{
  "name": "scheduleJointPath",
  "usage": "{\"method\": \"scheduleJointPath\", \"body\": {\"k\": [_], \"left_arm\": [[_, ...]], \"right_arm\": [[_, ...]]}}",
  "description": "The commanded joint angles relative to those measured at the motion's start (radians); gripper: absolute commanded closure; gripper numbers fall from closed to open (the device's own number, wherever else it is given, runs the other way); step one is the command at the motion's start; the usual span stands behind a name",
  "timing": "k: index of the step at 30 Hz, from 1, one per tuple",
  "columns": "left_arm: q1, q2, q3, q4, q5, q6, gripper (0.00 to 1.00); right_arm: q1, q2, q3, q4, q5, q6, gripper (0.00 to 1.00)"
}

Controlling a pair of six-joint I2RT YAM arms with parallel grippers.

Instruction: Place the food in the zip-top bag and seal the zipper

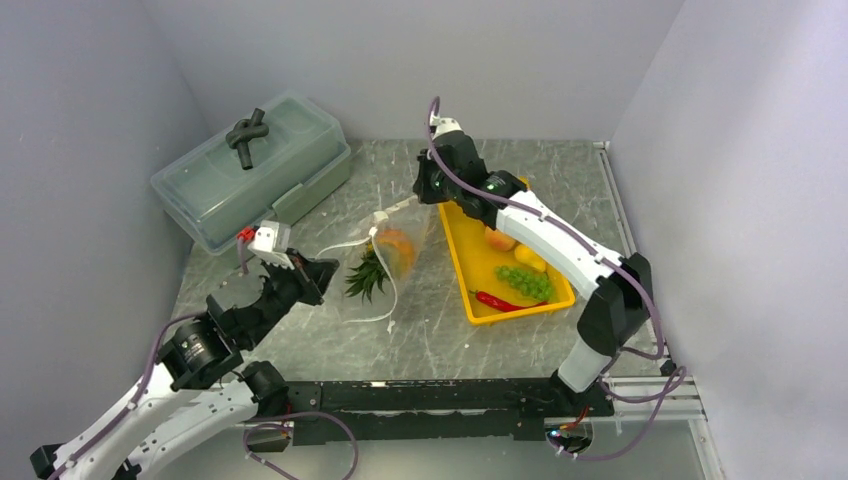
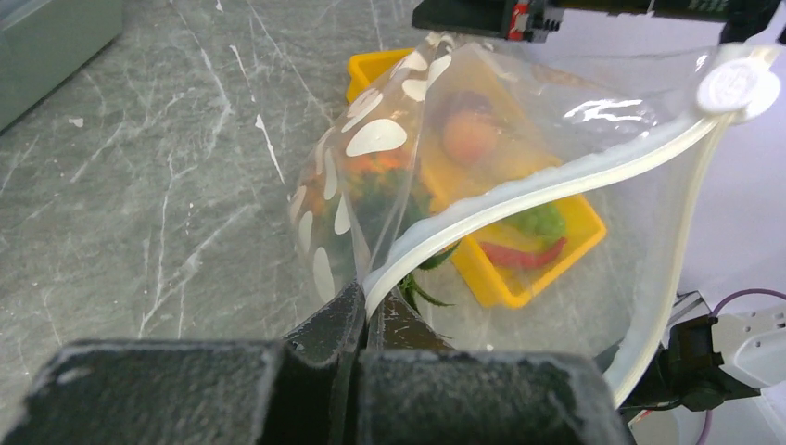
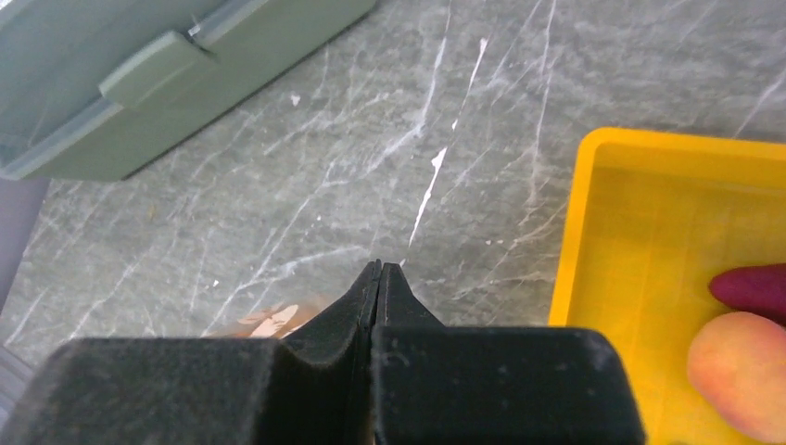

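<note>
Left gripper (image 2: 363, 311) is clamped tight on the zipper (image 2: 519, 190) of the zip-top bag (image 1: 410, 232), which sits mid-table holding the pineapple (image 1: 395, 247). Right gripper (image 3: 378, 271), jaws pressed together, sits at the bag's one o'clock. At three o'clock lies the yellow tray (image 1: 456, 265) with grapes (image 1: 525, 282) and chili (image 1: 497, 300).

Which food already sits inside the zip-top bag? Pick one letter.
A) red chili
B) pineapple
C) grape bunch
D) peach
B: the pineapple shows through the zip-top bag, while the red chili, peach and grape bunch lie in the yellow tray.
</note>
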Motion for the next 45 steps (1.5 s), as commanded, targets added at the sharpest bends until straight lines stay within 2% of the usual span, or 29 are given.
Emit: {"method": "scheduleJointPath", "body": {"k": [1, 4, 13, 20, 25, 28, 31, 34, 39, 45], "left_arm": [[0.002, 0.005, 0.048, 0.017, -0.033, 0.019, 1.0], [0.003, 0.03, 0.055, -0.008, -0.066, 0.016, 1.0], [0.003, 0.221, 0.12, -0.078, -0.094, 0.024, 1.0], [0.002, 0.32, 0.12, -0.041, -0.064, 0.021, 1.0], [0.002, 0.398, 0.134, -0.023, -0.044, 0.01, 1.0], [0.003, 0.445, 0.148, -0.014, -0.043, 0.004, 1.0], [0.002, 0.471, 0.167, -0.01, -0.044, 0.007, 1.0], [0.002, 0.493, 0.189, -0.012, -0.054, 0.009, 1.0], [0.002, 0.53, 0.233, -0.048, -0.077, 0.0, 1.0], [0.002, 0.552, 0.262, -0.061, -0.079, 0.002, 1.0]], "right_arm": [[-0.029, 0.019, -0.06, 0.109, -0.031, 0.018, 1.0], [-0.032, 0.102, -0.018, 0.088, -0.068, 0.032, 1.0], [-0.058, 0.31, 0.056, 0.206, -0.246, 0.102, 1.0], [-0.091, 0.385, 0.031, 0.302, -0.336, 0.16, 1.0], [-0.11, 0.402, 0.016, 0.295, -0.356, 0.15, 1.0], [-0.12, 0.377, -0.005, 0.293, -0.344, 0.138, 0.83], [-0.127, 0.34, -0.012, 0.279, -0.319, 0.117, 0.59], [-0.127, 0.311, -0.002, 0.252, -0.297, 0.092, 0.48], [-0.129, 0.248, 0.002, 0.21, -0.236, 0.061, 0.39], [-0.13, 0.11, -0.007, 0.129, -0.063, -0.001, 0.3]]}}
